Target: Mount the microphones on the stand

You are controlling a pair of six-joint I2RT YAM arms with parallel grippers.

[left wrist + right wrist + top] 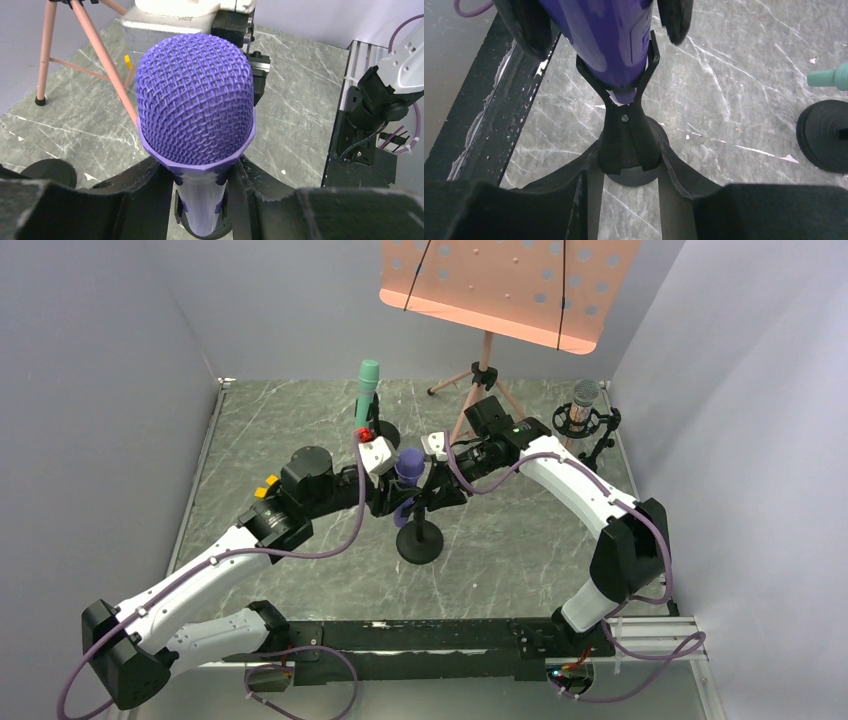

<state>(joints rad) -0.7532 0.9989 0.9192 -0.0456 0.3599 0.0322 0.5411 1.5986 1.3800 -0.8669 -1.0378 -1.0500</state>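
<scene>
Nothing readable in any of these shots, tbh; no lettering, brand or number comes through on the purple microphone [195, 100], the mint green microphone [368, 390] or the pink music stand [500, 285]. There's a small rectangular patch on the purple one's body in the right wrist view; whatever's on it is too blurred to tell.

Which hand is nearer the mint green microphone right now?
Left, narrowly. The left hand closes on the purple microphone, just near-right of the mint green microphone. The right hand straddles the purple one's stand clip from the other side, farther right.
</scene>
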